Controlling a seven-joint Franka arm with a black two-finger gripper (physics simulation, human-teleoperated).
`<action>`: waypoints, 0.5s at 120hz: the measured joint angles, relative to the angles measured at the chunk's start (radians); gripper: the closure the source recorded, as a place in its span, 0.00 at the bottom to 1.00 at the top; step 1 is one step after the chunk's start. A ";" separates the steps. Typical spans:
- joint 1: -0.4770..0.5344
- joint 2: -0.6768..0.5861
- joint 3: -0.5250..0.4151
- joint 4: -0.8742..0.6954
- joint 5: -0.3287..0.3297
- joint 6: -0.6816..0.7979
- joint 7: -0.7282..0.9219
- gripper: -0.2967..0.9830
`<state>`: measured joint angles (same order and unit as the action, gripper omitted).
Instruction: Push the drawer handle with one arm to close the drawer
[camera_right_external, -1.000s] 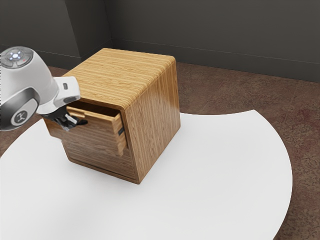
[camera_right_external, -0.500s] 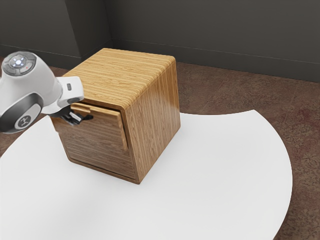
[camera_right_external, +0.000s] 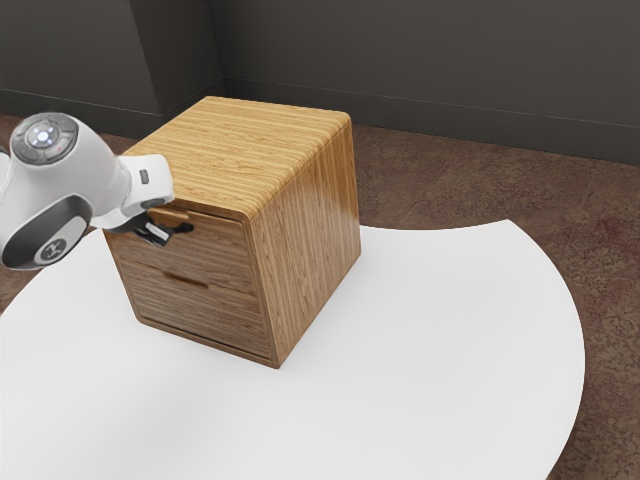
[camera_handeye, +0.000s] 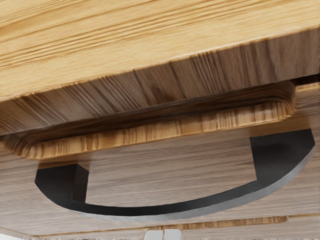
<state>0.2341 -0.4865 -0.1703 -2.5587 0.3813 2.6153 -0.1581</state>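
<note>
At the top of the wooden cabinet's front, my gripper (camera_right_external: 158, 235) is up against the upper drawer (camera_right_external: 222, 250), by its dark handle (camera_right_external: 184, 229). That drawer front looks level with the cabinet front in the exterior view. The wrist view has the black curved handle (camera_handeye: 165, 208) across the drawer front (camera_handeye: 170, 172), below a scooped recess. Two pale fingertips of the gripper (camera_handeye: 163, 234) stand side by side, shut, just beyond the handle's bow. Nothing is visible between them; whether they touch the handle I cannot tell.
The wooden cabinet (camera_right_external: 303, 230) stands on a round white table (camera_right_external: 430, 350). A lower front panel with a slot (camera_right_external: 186, 281) lies beneath the upper drawer. Dark walls (camera_right_external: 430, 70) rise behind.
The upper drawer has slid from clearly pulled out to level with the cabinet front. My gripper has moved with it, toward the cabinet and a little to the exterior view's right.
</note>
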 joint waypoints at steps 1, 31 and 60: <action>0.000 0.000 0.000 -0.002 0.000 0.001 -0.001 0.85; -0.064 -0.071 0.004 0.005 0.005 -0.075 -0.015 0.85; -0.165 -0.062 0.047 0.232 -0.022 -0.346 -0.014 0.85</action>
<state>0.0691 -0.5487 -0.1236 -2.3267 0.3592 2.2693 -0.1721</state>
